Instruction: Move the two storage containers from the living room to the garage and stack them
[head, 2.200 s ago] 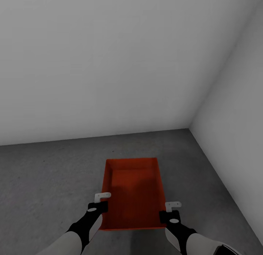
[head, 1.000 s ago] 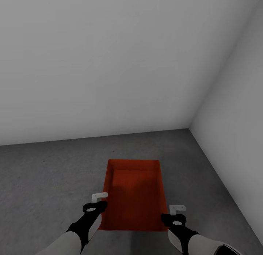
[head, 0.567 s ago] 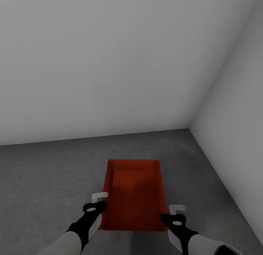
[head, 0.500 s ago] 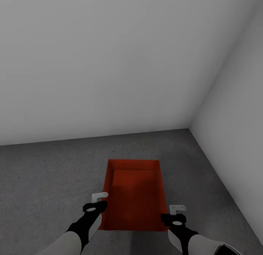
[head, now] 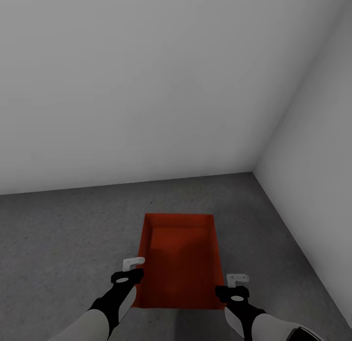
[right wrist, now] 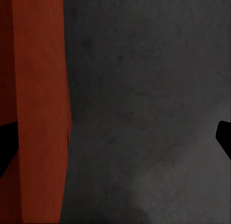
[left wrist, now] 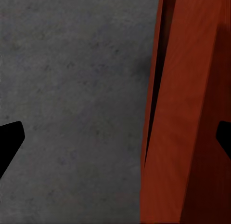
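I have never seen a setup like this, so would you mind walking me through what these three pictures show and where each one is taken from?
This is a simulated two-armed robot. The large picture comes from a camera on its head, looking down over both arms into a corner of a white-walled room. An orange-red bin sits on the grey concrete floor. The left hand is beside the bin's left wall and the right hand beside its right wall.

The other two pictures come from cameras near each wrist, looking along the fingers. In each, the dark finger tips sit far apart at the picture's edges, one on either side of a bin wall, so both hands are open and hold nothing. In the left wrist view the wall looks doubled, possibly two nested bins; I cannot tell.
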Robot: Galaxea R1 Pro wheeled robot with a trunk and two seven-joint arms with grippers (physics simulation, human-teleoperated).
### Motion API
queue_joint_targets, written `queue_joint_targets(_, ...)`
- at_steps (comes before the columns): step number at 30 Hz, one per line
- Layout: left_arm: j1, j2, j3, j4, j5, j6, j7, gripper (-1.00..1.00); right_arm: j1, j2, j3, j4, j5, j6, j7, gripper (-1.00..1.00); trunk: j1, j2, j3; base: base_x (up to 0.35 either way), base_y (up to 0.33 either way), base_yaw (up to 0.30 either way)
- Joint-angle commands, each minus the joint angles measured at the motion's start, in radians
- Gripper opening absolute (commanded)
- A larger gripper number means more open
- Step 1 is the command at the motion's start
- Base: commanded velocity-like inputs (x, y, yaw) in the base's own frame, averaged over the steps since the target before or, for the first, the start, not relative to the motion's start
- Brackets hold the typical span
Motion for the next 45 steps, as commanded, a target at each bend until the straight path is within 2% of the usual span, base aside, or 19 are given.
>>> queue_joint_targets(1, 0.000, 0.000, 0.000, -0.002, 0.005, 0.005, 0.003, 1.00, 0.000, 0.000, 0.008, 0.000, -0.011, -0.003, -0.003, 1.00, -0.004, 0.007, 0.003, 0.000, 0.000, 0.000)
queue_joint_targets(45, 0.000, 0.000, 0.001, -0.002, 0.005, 0.005, -0.005, 1.00, 0.000, 0.000, 0.009, 0.000, -0.010, -0.003, -0.005, 1.00, -0.173, 0.315, 0.140, 0.000, 0.000, 0.000)
